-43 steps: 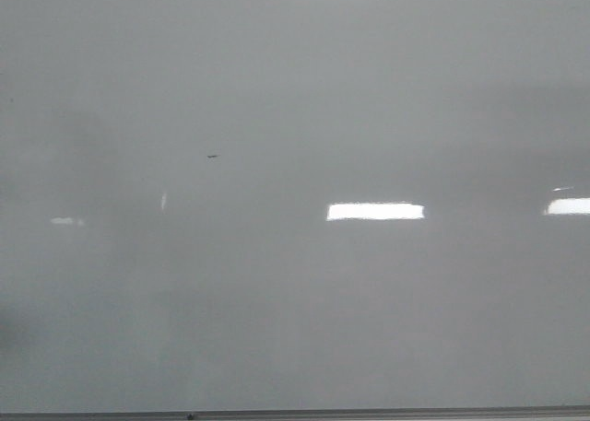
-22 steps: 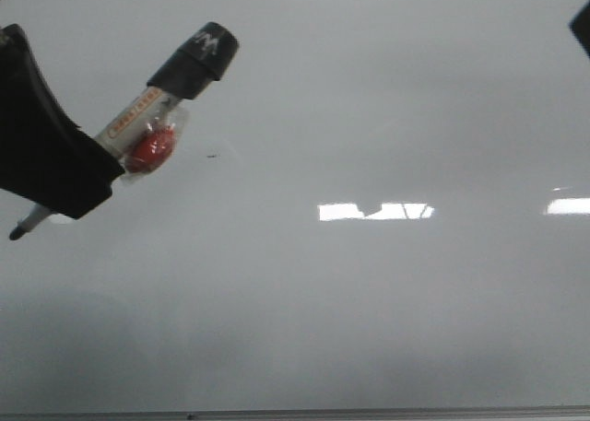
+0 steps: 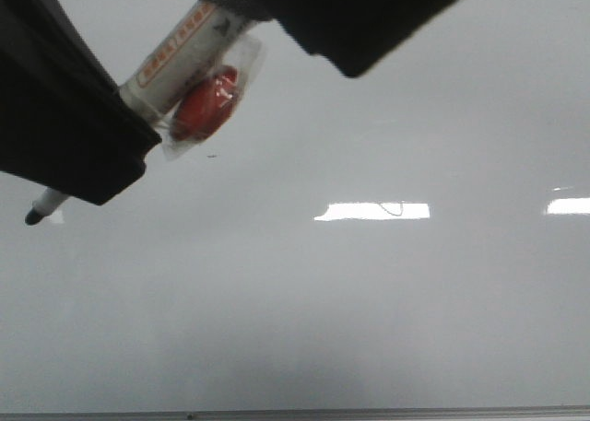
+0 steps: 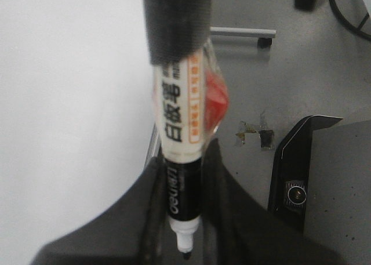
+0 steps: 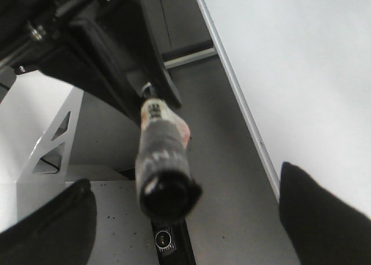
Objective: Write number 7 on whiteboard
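Basically left gripper (image 4: 182, 218) pinching marker (image 4: 181, 131); right gripper (image 5: 185, 218) spread wide, probably around its cap (image 5: 165, 181).

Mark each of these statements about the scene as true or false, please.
1. The left gripper holds the marker. True.
2. A 7 is written on the whiteboard. False: it shows only a tiny speck.
3. The marker's tip is bare. True.
4. The right gripper is shut on the marker. False: its fingers stand wide apart, on either side of the marker's black end.
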Controlling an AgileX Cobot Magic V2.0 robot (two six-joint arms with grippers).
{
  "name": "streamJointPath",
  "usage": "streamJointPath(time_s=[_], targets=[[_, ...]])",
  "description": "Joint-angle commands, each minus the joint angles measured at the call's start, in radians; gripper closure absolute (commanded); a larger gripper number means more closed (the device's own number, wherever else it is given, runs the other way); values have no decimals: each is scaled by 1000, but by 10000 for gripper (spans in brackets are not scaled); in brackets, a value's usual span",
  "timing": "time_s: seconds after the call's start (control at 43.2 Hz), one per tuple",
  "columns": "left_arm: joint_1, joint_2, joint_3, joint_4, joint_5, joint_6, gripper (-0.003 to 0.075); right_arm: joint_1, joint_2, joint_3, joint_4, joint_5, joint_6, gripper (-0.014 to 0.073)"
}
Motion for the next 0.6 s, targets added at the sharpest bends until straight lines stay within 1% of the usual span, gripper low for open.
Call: streamJointPath(time_s=[0.0,0.093,0.185,0.255,0.278,0.301,0.486,0.51,0.556,0.579], targets=[[-5,-19,-31,-13,-79,2,714,19,28,-68,65,-25,-40,-59],[-5,-19,-31,-13,-93,2,714,27,61,-95,90,-4,-56,-42],[-5,-19,-31,-13,-94,2,714,27,78,-109,100,7,-56,39],[-5,-19,-31,-13,-94,2,714,27,79,-114,101,5,-56,143],[-5,-19,-31,-13,-94,2,714,27,79,-117,101,9,-56,191],[-5,-19,-31,-13,-94,2,714,27,79,-117,101,10,-56,217],[-5,-19,-31,-13,-148,-2,710,27,79,-117,101,35,-59,573],[-5,-19,-31,-13,-157,-2,708,27,79,-117,101,35,-60,594],[-5,-19,-31,-13,-169,-10,708,27,79,-117,101,34,-69,666],[-5,-19,-31,-13,-174,-20,706,27,79,-117,101,28,-70,662]])
